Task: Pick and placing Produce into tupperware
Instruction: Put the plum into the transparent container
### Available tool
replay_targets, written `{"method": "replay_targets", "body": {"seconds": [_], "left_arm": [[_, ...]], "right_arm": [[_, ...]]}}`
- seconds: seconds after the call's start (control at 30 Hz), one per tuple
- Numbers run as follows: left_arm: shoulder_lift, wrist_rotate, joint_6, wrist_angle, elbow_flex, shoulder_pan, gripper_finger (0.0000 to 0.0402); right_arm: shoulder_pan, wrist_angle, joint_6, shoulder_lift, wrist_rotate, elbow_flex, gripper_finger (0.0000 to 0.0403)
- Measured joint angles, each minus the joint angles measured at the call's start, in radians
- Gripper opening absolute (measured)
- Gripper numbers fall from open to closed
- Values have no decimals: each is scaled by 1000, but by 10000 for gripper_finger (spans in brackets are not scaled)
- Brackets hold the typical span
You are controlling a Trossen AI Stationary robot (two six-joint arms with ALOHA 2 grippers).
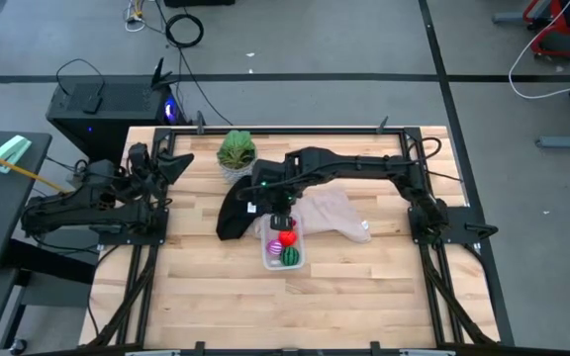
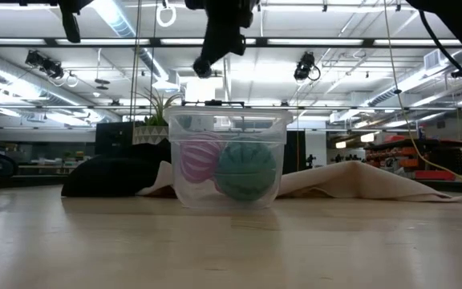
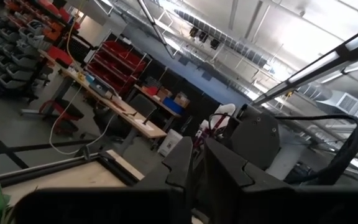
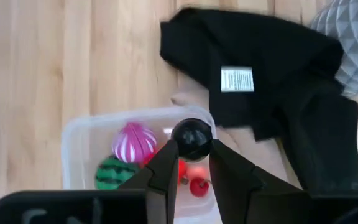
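The clear tupperware tub (image 1: 266,263) stands on the wooden table, its far end touching the cloths. In it lie a magenta striped fruit (image 4: 133,142), a green melon-like fruit (image 4: 112,173) and small red fruit (image 4: 197,186). In the low view the magenta fruit (image 2: 199,160) and the green one (image 2: 245,170) show through the tub wall (image 2: 184,128). My right gripper (image 4: 192,149) hangs above the tub's far end, shut on a small dark glossy ball. My left gripper (image 3: 197,171) rests at the table's left side (image 1: 142,173), shut and apart from everything. My right gripper pinches the small dark ball (image 4: 192,138) between its two fingertips (image 4: 168,155), one on each side. The fingers point down from above. The ball is lifted clear, over the tub's end nearest the black cloth.
A black cloth (image 1: 234,220) with a white label lies left of the tub and a beige cloth (image 1: 336,212) to its right. A leafy plant in a grey faceted pot (image 1: 236,153) stands near the far edge. Bare wood stretches toward the near edge.
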Motion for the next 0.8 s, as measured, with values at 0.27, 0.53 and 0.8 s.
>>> {"method": "replay_targets", "body": {"seconds": [0.27,0.53,0.8], "left_arm": [[0,0,1,-22,0,0,48],[0,-8,24,-31,0,0,44],[0,-9,25,-38,0,0,48]], "right_arm": [[11,-116,-6,79,9,-2,89],[34,-127,-57,119,5,-2,88],[41,-82,-99,119,9,-2,87]]}}
